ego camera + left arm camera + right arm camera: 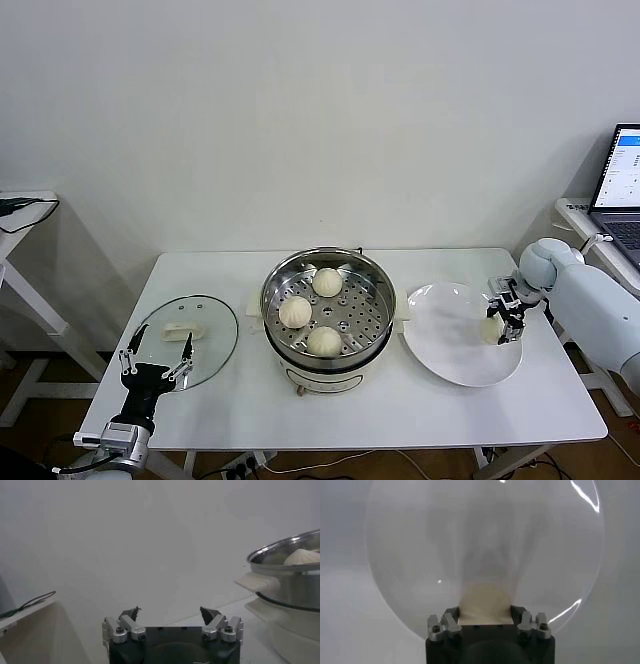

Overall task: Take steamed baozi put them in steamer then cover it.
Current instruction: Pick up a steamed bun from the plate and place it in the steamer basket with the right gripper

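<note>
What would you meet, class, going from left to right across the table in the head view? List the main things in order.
Left end effector → glass cover → steamer holding three baozi → white plate → fourth baozi in the right end effector.

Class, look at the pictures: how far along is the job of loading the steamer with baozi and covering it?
Done: three baozi sit in the steamer.
In hand: the right gripper closes around the fourth baozi on the white plate.
Left: move that bun over, then fit the glass cover, lying on the table beside the open left gripper.
</note>
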